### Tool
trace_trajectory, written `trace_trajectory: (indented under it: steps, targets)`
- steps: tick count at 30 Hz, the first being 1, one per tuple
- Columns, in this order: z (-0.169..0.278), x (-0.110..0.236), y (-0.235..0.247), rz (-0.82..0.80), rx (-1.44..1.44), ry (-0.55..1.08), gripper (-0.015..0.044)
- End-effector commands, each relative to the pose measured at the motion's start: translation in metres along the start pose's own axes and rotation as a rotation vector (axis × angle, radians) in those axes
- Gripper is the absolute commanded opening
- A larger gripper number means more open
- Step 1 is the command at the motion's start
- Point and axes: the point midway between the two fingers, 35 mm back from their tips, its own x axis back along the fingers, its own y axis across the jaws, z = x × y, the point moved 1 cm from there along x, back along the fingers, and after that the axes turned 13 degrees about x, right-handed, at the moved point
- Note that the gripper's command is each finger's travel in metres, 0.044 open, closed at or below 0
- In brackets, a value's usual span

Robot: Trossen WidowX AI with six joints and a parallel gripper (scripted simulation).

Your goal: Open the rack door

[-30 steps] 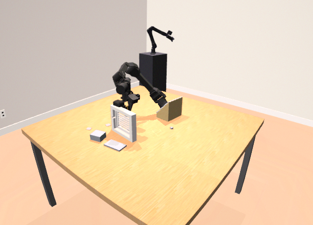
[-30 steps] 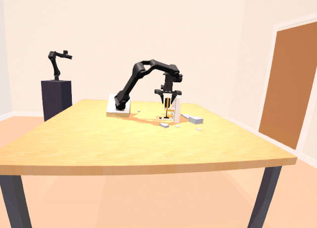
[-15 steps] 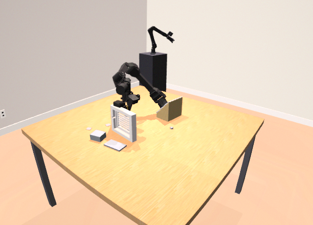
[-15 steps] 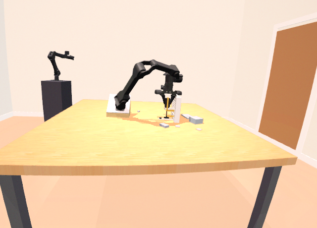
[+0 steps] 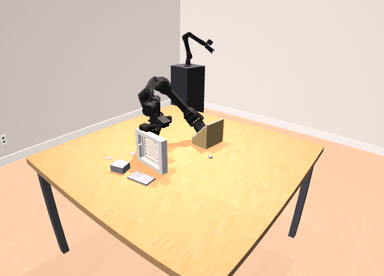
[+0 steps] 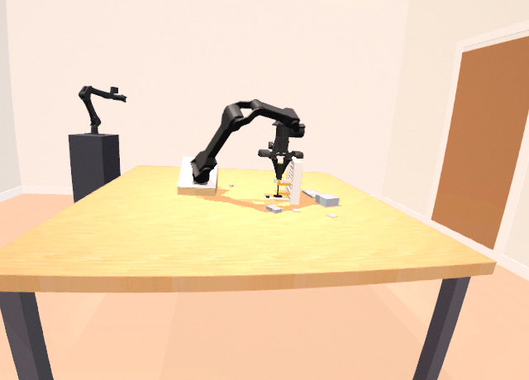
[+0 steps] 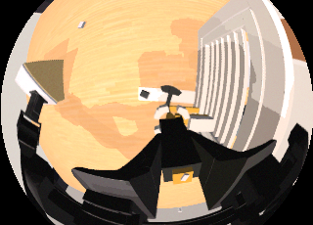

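The white door frame [image 5: 164, 156] [image 6: 297, 182] [image 7: 274, 88] stands upright on the table. The slatted door [image 5: 151, 147] [image 7: 220, 78] looks closed within it. The upright handle [image 7: 172, 144] is black with orange at its end and stands just in front of the slats. My gripper [image 6: 278, 173] [image 7: 174, 135] points down and its fingers are drawn in on both sides of the handle; it looks shut on it. In the top view the fingertips are mostly hidden behind the frame. The handle's exact turn is hard to tell.
A wedge-shaped block [image 5: 214, 133] [image 6: 197, 191] [image 7: 48, 78] stands beside the arm's base. A grey block [image 5: 120, 167] [image 6: 326, 200] and a flat plate [image 5: 141, 177] [image 6: 310, 193] lie beyond the frame. A small grey block [image 6: 274, 208] and pale chips lie near the frame's foot.
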Motion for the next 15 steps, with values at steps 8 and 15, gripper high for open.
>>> trace_trajectory:
  steps: [8, 15]
  targets:
    - [-0.0001, 0.0, 0.0, 0.0, 0.002, -0.001, 0.004]
    - [-0.0002, 0.0, 0.0, 0.0, -0.001, -0.001, 0.0015]
